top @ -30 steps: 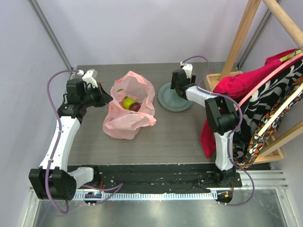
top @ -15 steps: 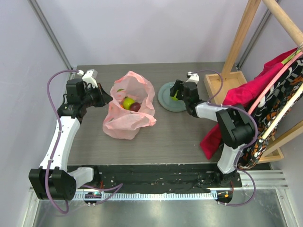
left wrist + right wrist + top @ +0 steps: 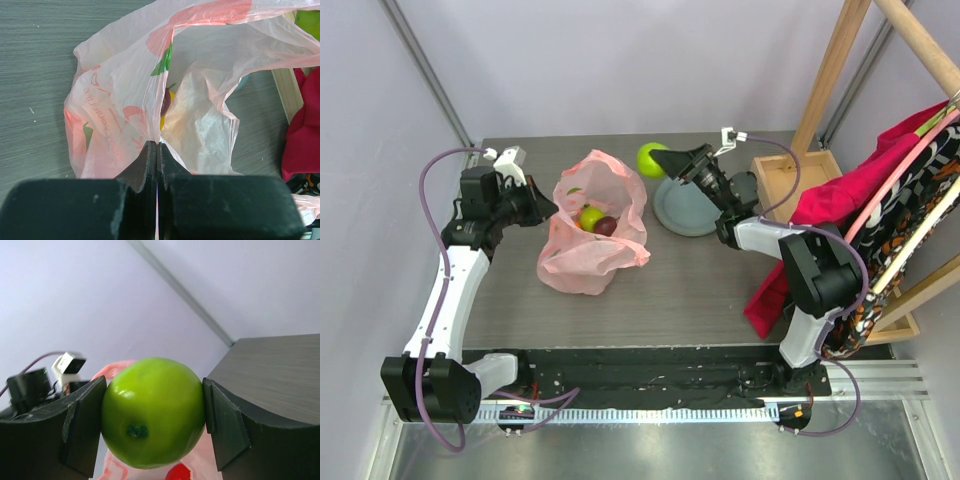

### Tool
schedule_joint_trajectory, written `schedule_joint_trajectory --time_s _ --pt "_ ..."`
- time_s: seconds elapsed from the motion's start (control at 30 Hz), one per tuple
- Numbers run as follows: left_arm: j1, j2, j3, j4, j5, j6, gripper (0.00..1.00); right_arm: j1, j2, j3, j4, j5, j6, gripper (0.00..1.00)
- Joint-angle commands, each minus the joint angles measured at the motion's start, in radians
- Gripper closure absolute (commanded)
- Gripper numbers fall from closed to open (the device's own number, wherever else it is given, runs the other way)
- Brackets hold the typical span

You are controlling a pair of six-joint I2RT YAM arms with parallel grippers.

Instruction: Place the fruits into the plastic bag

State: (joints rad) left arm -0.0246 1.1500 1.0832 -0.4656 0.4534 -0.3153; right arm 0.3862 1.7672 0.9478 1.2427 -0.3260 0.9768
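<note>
a robot lab cell: bare lilac walls (image 3: 620,60), metal rail (image 3: 650,410), grey table (image 3: 700,290).

Fruits (image 3: 591,217) in bag (image 3: 578,266), plate (image 3: 678,213) to right.

Right fingers (image 3: 680,159) grip a green apple (image 3: 651,158) near the plastic bag (image 3: 590,255).

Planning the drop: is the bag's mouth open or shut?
Open. The left gripper pinches one side of the bag, the mouth gapes upward, and fruits show inside from above.
</note>
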Motion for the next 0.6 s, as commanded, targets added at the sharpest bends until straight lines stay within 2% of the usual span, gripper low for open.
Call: schedule_joint_trajectory --time_s 0.0,0.33,0.43,0.53,0.57 --pt "0.003 -0.016 0.012 0.019 0.007 -0.001 1.00 0.045 0.041 0.109 0.324 -0.277 0.073 0.80" --pt "0.003 -0.009 0.012 0.018 0.007 -0.001 1.00 0.105 -0.070 0.077 0.097 -0.370 -0.179 0.87" --pt "0.003 -0.009 0.012 0.018 0.010 -0.002 1.00 0.131 -0.127 0.071 -0.061 -0.374 -0.317 0.86" --pt "0.003 -0.009 0.012 0.018 0.010 -0.002 1.00 0.180 -0.191 0.080 -0.296 -0.308 -0.525 0.86" --pt "0.003 -0.007 0.012 0.016 0.008 -0.002 1.00 0.196 -0.208 0.086 -0.445 -0.279 -0.583 0.86"
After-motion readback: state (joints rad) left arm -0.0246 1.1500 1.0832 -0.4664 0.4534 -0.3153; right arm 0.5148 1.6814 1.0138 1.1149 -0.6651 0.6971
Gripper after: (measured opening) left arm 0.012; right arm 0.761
